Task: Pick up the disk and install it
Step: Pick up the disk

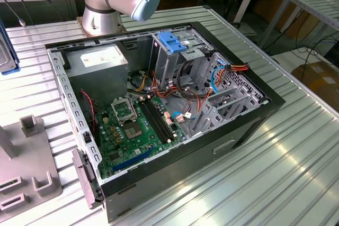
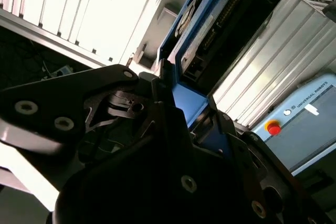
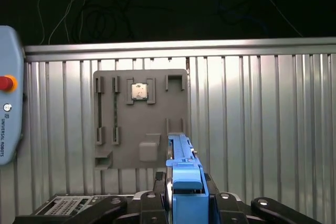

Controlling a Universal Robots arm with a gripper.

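Looking along the claw (image 3: 186, 203) in the first wrist view, I see it clamped on the disk (image 3: 180, 153), with the jaws pressing its blue end from both sides. The disk is held edge-on over the ribbed table (image 3: 262, 129). Farther on lies a grey fixture plate (image 3: 157, 108) carrying a small chip (image 3: 139, 91).

Gripping the disk (image 3: 180, 156) edge-on in the end effector (image 3: 185, 195), blue rail toward the camera. Hovering over the ribbed bench (image 3: 262, 129), near a grey fixture plate (image 3: 157, 114) bearing a small square chip (image 3: 139, 92).
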